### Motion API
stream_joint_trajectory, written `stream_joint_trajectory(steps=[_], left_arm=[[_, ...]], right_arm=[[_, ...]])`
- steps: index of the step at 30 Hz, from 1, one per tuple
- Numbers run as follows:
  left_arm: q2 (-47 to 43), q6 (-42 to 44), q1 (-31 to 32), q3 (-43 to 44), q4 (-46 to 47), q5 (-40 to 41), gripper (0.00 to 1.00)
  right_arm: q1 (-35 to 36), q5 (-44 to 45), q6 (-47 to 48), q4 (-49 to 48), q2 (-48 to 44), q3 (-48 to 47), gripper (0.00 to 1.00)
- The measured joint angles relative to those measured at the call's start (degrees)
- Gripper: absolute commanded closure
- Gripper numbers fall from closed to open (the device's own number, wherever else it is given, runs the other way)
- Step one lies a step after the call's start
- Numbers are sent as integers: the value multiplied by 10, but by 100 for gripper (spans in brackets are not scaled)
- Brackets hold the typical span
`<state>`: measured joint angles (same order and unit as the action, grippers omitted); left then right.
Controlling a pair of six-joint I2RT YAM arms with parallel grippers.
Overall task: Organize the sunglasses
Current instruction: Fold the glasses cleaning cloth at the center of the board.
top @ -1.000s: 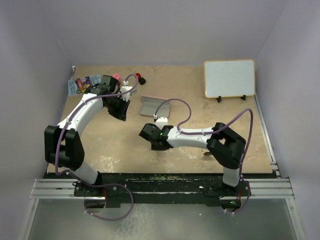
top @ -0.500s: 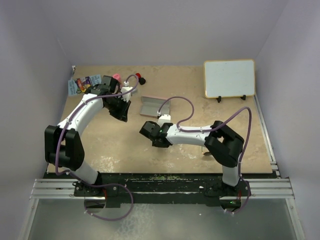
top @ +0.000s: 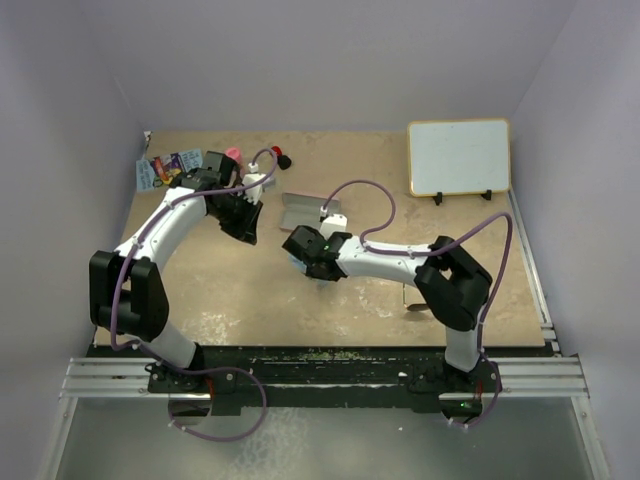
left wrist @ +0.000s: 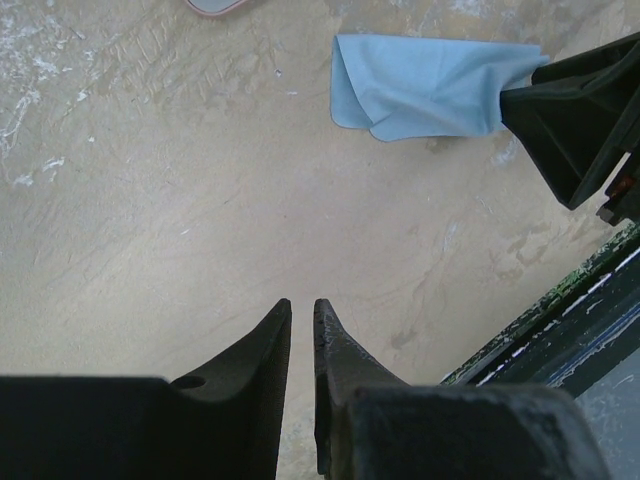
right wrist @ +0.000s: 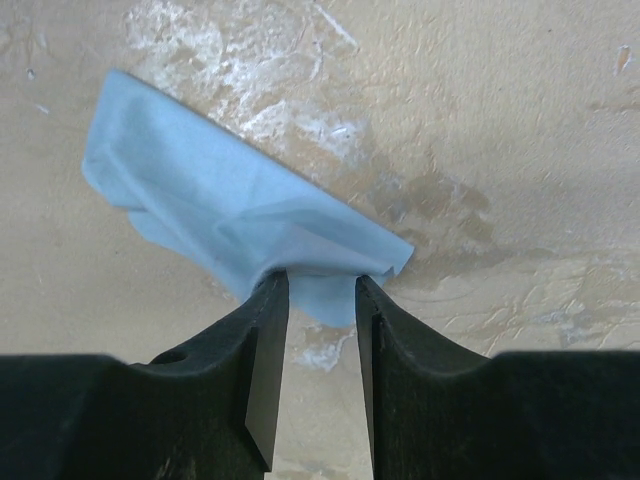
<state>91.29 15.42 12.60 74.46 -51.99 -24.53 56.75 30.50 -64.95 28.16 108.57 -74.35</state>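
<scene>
Top view: pink case [top: 304, 211] lay mid-desk [top: 200, 290], sunglasses partly seen beneath the right arm; left wrist: left fingers [left wrist: 300, 325] nearly closed, empty, blue cloth [left wrist: 430, 86] far right; right wrist: right fingers [right wrist: 320, 290] part open around that cloth's [right wrist: 230, 215] near edge.

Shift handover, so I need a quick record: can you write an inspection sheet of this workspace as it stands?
Surface: tan tabletop, scuffed with white marks.
Job's things: sunglasses, partly seen beneath the right arm.
Clutter: light-blue cloth, crumpled; open pink case; whiteboard; small colourful items, far left corner.
Grippers: left gripper nearly closed, empty; right gripper at the cloth's edge, a fold between its fingertips.
Cables: purple cables looping along both arms.
Surroundings: plain pale walls.
</scene>
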Motion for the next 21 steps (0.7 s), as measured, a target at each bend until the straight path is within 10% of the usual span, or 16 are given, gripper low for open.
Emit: stream_joint_trajectory(steps=[21], left_arm=[[57,3,0,31,-24,-33,82]], right_arm=[[-39,-31,22,-50,-6,11,61]])
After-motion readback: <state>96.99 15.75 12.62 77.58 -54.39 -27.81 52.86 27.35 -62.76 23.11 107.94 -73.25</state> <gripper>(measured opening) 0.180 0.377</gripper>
